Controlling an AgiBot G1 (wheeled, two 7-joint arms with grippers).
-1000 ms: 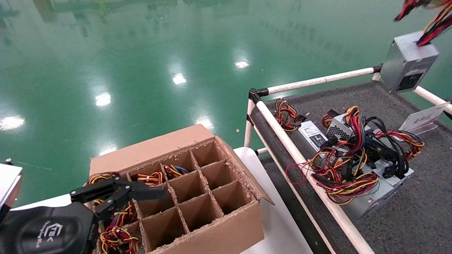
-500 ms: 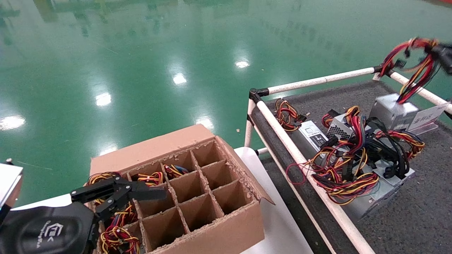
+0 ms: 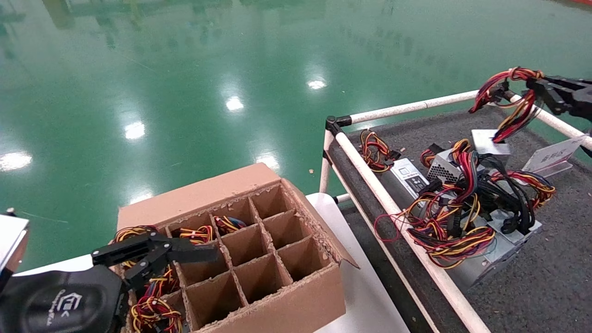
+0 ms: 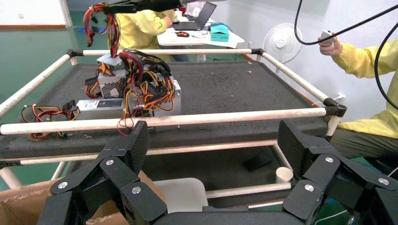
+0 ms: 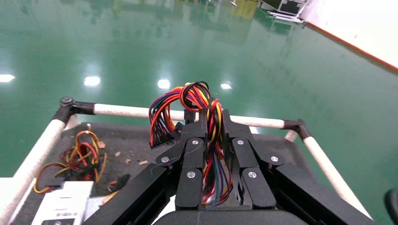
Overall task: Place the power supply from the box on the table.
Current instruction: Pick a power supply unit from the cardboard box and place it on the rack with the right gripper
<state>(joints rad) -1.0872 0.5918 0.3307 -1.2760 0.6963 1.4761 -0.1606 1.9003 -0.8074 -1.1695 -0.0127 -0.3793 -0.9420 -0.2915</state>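
Note:
The power supply [image 3: 490, 140], a small silver-grey case, is being lowered at the back of the pile on the dark grey table [image 3: 532, 286]. Its red, yellow and black wires [image 3: 511, 115] rise up to my right gripper [image 3: 533, 90], which is shut on the bundle above the case. The right wrist view shows the wires [image 5: 197, 101] pinched in that gripper [image 5: 215, 119]. My left gripper [image 3: 194, 254] hovers open over the left side of the brown divided box [image 3: 286, 305], holding nothing. In the left wrist view that gripper [image 4: 213, 145] faces the table [image 4: 234, 89].
Other power supplies in a tangle of cables [image 3: 462, 208] fill the table's near left part, beside a flat labelled unit [image 3: 409, 175] and a loose wire bundle [image 3: 375, 150]. White pipe rails [image 3: 402, 231] frame the table. Some box cells hold wires [image 3: 152, 314]. People in yellow [image 4: 371, 93] sit beyond.
The power supply came down from high above the far rail toward the table at the back of the pile. My right gripper followed it down into the head view. The left arm stayed still.

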